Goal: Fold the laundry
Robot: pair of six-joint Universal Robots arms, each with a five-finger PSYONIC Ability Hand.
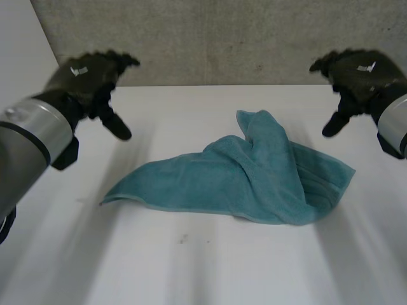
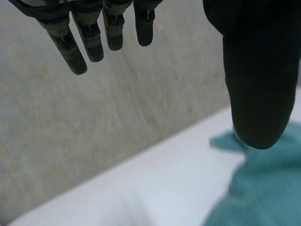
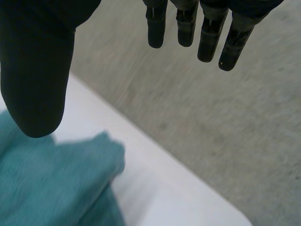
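The teal towel lies bunched on the desk, its folds hiding some corners. At its ten o'clock the left hand and at two o'clock the right hand hover spread wide, holding nothing.

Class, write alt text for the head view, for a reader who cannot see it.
A crumpled teal towel lies on the white table, bunched toward the robot's right. The left hand and right hand hover open above the table on either side, touching nothing.

Place: likely a lab bench | Signs: plain white table, concrete wall (grey, speckled)
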